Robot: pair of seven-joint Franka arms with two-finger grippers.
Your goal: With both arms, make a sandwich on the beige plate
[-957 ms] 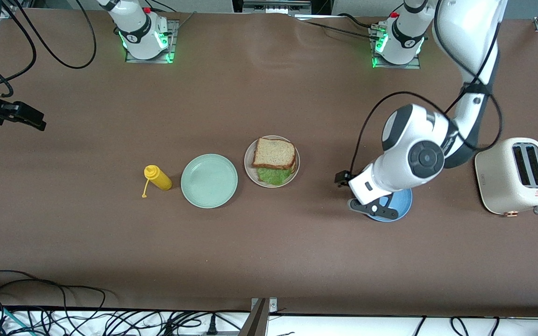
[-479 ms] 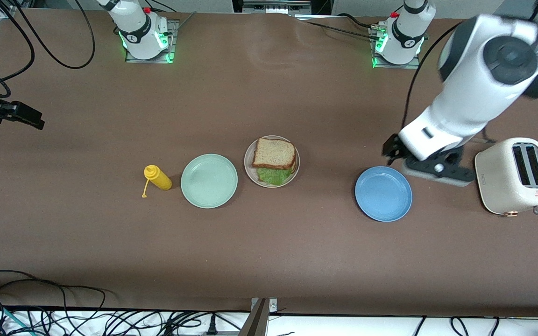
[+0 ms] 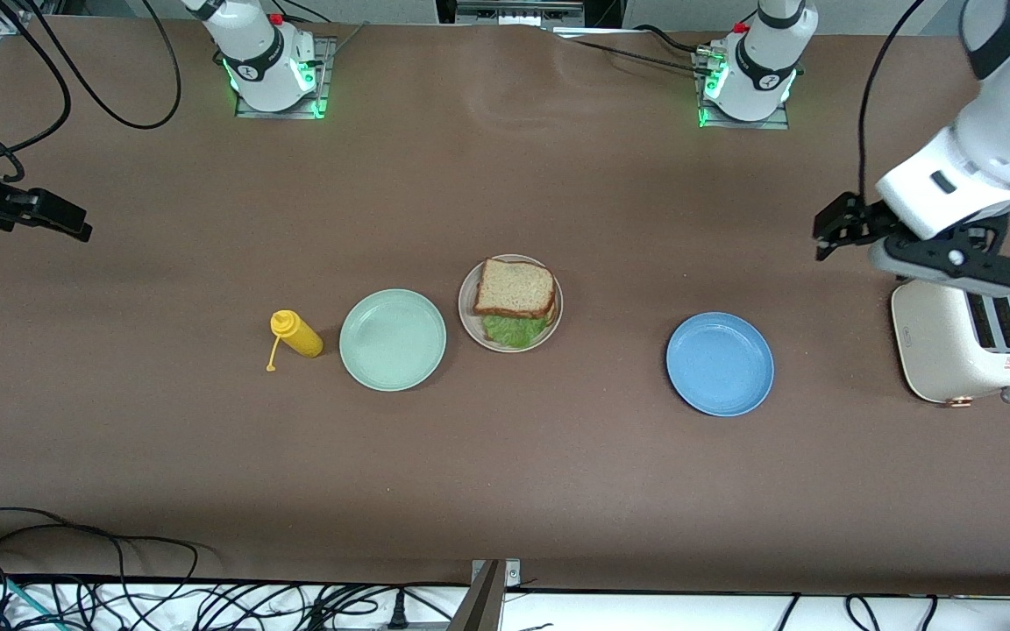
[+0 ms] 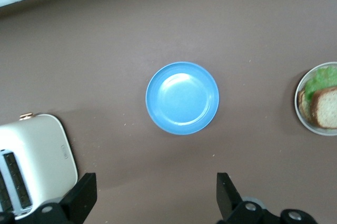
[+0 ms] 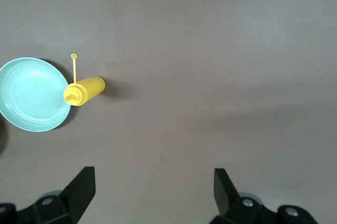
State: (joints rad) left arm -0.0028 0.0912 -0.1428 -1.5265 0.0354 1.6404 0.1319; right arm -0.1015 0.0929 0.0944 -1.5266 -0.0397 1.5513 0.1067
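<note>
My left gripper hangs in the air over the toaster at the left arm's end of the table, jaws spread wide and holding nothing; its two black fingers frame only bare table in the left wrist view. My right gripper is up over the table's edge at the right arm's end, likewise spread apart and empty, and appears to be waiting.

Status of work: the sandwich sits assembled on the beige plate near the middle of the table, bread on top, green lettuce showing at the edge nearer the front camera. I judge the build complete, with nothing left but to clear both arms.

The mint-green plate and blue plate are bare. The yellow squeeze bottle stands upright just beside the mint-green plate.

Limits of inspection: the lower slice is mostly hidden under the top one; only a sliver of crust shows. Whether any sauce went in cannot be told. The left gripper covers part of the toaster's top, and the right arm is cut off by the picture's edge.
</note>
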